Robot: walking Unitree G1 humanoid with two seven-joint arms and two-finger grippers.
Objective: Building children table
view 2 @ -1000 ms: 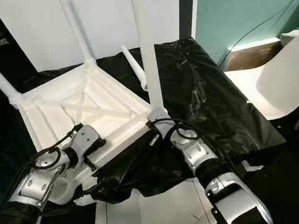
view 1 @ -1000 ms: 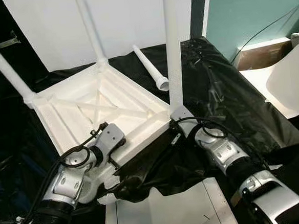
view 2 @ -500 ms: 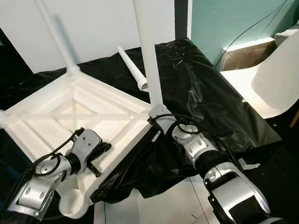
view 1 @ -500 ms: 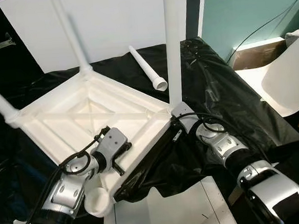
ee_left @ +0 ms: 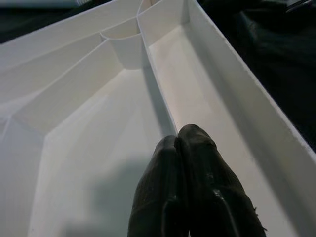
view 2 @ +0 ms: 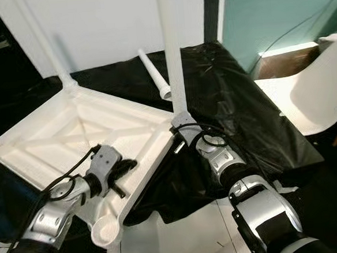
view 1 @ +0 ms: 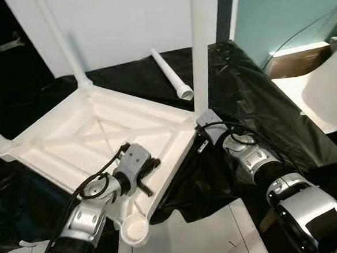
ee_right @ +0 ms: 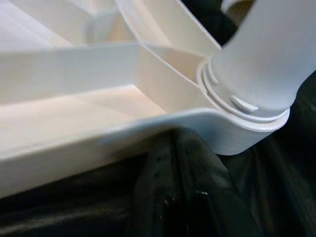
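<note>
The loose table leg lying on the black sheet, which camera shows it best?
The left eye view: the loose leg lies whole behind the upturned tabletop. In the right eye view a fitted upright leg crowds it. The wrist views look at the tabletop.

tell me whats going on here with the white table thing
The robot is assembling a small white table that lies upside down on black plastic sheeting. Three legs already stand up from its corners; a fourth leg lies loose on the sheeting behind it, and the near corner socket is empty. The left claw, fingers together, rests inside the frame near the edge. The right claw, also closed, sits under the corner by the nearest fitted leg.
</note>
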